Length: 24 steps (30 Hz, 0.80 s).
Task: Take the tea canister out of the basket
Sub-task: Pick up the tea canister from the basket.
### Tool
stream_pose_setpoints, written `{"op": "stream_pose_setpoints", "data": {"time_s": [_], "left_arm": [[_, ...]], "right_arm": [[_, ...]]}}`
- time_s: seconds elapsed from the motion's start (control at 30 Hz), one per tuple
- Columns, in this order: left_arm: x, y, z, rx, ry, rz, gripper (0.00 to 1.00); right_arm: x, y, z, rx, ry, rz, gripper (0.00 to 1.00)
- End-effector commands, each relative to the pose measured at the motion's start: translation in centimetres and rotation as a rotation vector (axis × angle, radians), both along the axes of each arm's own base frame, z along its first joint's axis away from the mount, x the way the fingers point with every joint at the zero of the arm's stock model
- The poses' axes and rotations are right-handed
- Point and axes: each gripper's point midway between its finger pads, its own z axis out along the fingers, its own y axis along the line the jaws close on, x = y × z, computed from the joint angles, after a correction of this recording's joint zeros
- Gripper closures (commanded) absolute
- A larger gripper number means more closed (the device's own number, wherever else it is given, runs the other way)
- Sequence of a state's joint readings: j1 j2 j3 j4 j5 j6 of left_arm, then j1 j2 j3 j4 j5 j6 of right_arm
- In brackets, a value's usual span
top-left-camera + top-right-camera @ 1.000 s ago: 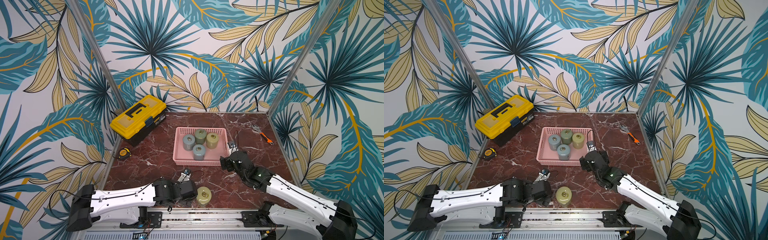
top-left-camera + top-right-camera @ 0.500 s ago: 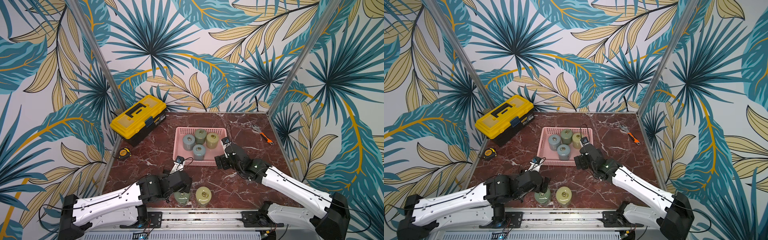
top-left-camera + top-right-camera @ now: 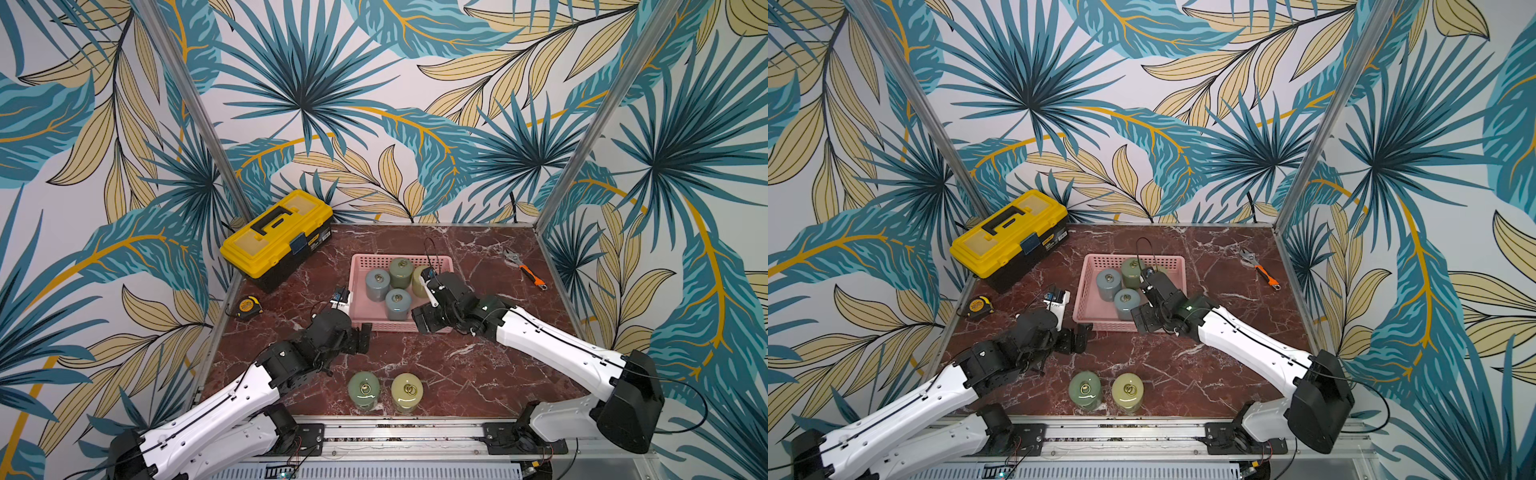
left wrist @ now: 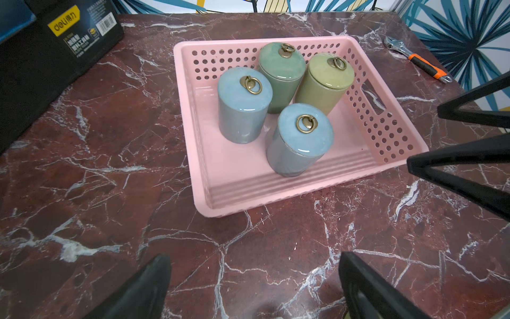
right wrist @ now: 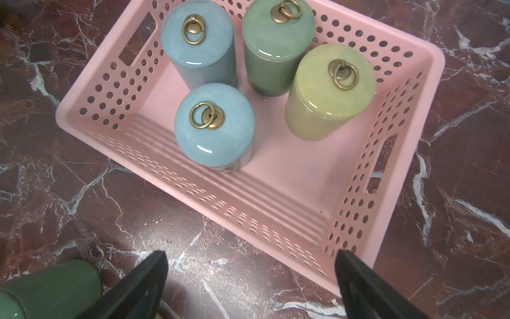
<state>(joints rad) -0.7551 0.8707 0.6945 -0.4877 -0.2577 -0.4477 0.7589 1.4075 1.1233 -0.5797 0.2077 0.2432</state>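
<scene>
The pink basket (image 3: 360, 266) (image 4: 186, 124) (image 5: 248, 204) sits mid-table and holds several upright tea canisters with brass ring lids: two blue (image 4: 244, 105) (image 5: 214, 132), one green (image 4: 281, 71) and one yellow-green (image 5: 328, 96). Near the front edge, outside the basket, stand a green canister (image 3: 364, 388) and a yellow-green canister (image 3: 407, 390). My left gripper (image 3: 359, 338) (image 4: 254, 281) hangs open and empty over bare table, just short of the basket's near left corner. At the near right corner my right gripper (image 3: 428, 316) (image 5: 251, 276) is also open and empty.
A yellow-and-black toolbox (image 3: 276, 237) stands at the back left, with a tape measure (image 3: 248, 306) by the left edge. An orange-handled wrench (image 3: 525, 270) lies at the right. Patterned walls enclose three sides.
My left arm has pulled back from the front of the table toward the basket, leaving the green canister standing beside the yellow-green one. My right gripper has shifted left toward the basket's near right corner.
</scene>
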Motion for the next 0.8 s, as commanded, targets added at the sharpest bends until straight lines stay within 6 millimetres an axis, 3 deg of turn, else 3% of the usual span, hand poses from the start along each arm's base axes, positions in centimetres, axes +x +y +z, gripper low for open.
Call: {"op": "stream_pose_setpoints", "data": {"time_s": [0.0, 0.37, 0.77], "left_arm": [[1.4, -1.0, 0.3, -0.053, -0.048, -0.069, 0.00], [5.3, 3.5, -1.5, -0.116, -0.124, 0.057, 0.00], [5.0, 5.2, -2.6, -0.075, -0.202, 0.099, 0.00]], "right_arm": [[0.1, 0.5, -0.8, -0.014, 0.047, 0.004, 0.01], [2.5, 2.6, -2.4, -0.061, 0.075, 0.018, 0.01], [4.7, 5.2, -3.4, -0.058, 0.095, 0.037, 0.01]]}}
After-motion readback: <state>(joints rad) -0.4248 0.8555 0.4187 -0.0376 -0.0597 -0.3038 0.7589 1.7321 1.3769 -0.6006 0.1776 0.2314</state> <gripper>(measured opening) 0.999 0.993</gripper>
